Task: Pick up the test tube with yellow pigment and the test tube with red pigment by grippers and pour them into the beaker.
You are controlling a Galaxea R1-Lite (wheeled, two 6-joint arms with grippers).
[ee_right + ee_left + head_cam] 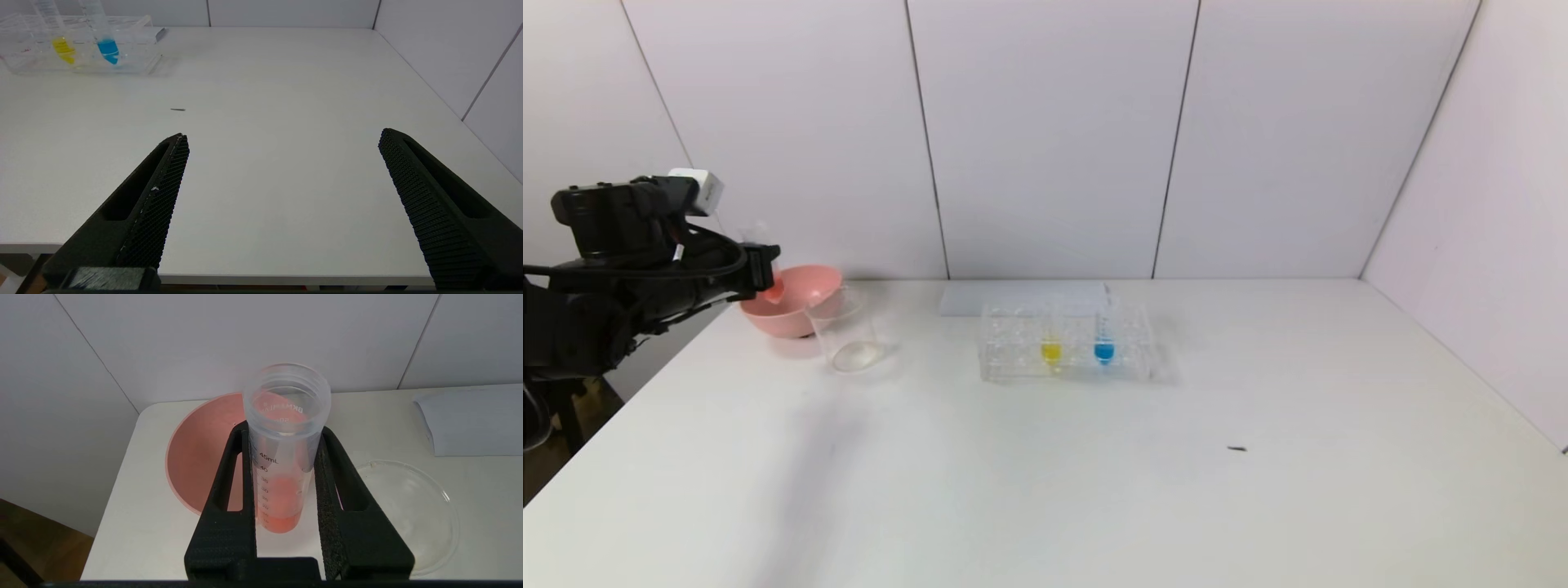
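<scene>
Item: your left gripper (282,457) clamps the red tube (282,473), unpoured; beaker (408,514) just beside it. Yellow tube (1051,347) waits racked, well apart. Right gripper (282,171) gapes, idle.

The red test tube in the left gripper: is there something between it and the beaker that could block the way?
Nothing visible does. The left gripper is shut on the test tube with red pigment, held above the table's far-left part by the pink bowl. The beaker stands just beside the bowl, its mouth uncovered. The right gripper is open, far off.
</scene>
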